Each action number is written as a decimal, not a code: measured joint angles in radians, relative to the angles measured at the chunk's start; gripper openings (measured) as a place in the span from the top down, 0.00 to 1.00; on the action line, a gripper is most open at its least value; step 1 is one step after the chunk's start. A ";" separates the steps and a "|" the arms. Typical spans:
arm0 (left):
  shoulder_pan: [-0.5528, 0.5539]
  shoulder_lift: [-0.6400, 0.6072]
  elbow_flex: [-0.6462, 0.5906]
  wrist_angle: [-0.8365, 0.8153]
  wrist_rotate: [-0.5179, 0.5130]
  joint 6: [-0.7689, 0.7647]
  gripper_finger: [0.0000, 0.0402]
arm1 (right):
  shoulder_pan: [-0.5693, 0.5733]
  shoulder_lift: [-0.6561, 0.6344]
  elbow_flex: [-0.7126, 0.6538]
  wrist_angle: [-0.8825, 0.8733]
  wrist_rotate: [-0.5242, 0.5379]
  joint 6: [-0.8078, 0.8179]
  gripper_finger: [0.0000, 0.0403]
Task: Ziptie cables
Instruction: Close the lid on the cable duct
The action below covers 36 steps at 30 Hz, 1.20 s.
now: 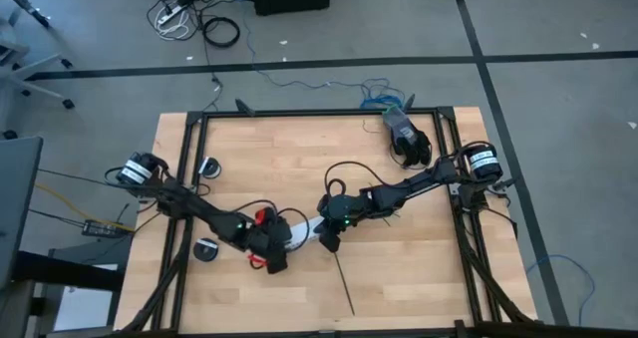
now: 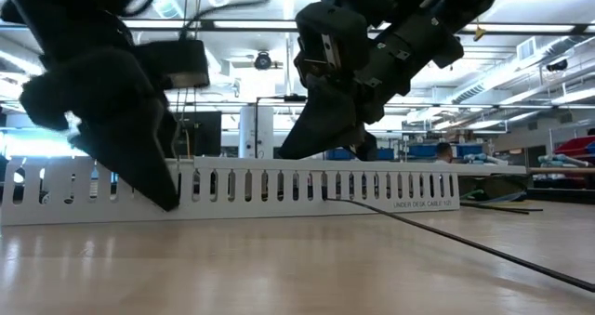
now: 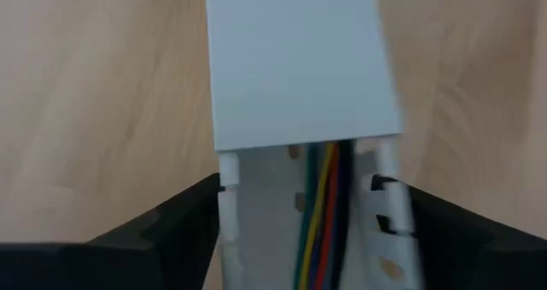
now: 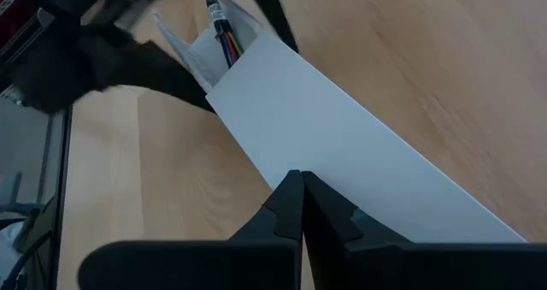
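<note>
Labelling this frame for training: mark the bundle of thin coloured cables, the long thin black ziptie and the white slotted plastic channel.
thin coloured cables (image 3: 322, 206): left wrist view, strands lying inside the channel.
thin black ziptie (image 1: 343, 283): high view, middle of the strip on the table.
white slotted plastic channel (image 2: 279, 187): low view, slotted side wall.

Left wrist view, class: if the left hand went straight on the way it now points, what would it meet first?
Most likely the white channel: the left hand straddles its open end, where the cables lie, and the flat cover lies directly ahead. How much gap remains is unclear.
</note>
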 joint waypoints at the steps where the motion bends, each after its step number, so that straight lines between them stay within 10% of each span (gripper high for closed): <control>1: -0.010 -0.013 0.000 -0.014 -0.010 -0.005 0.28 | 0.000 0.000 0.000 -0.001 0.002 0.000 1.00; 36: -0.050 -0.033 -0.002 -0.040 -0.100 -0.060 0.40 | -0.019 0.001 -0.004 0.042 -0.012 -0.027 1.00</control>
